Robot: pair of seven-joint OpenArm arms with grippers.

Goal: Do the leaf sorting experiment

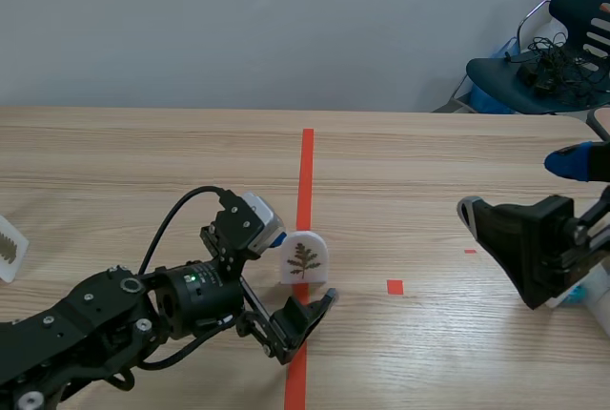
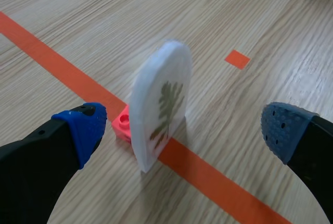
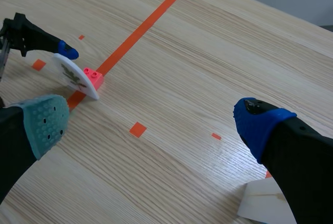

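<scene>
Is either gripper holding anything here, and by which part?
Nothing is held. The left gripper is open, fingers either side of the leaf card without touching; the right gripper is open too.

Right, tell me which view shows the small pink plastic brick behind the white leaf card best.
The right wrist view: the small pink plastic brick shows clearly, studs up, against the white arched leaf card. The left wrist view shows only a corner behind the card. In the scene view the card hides it.
</scene>
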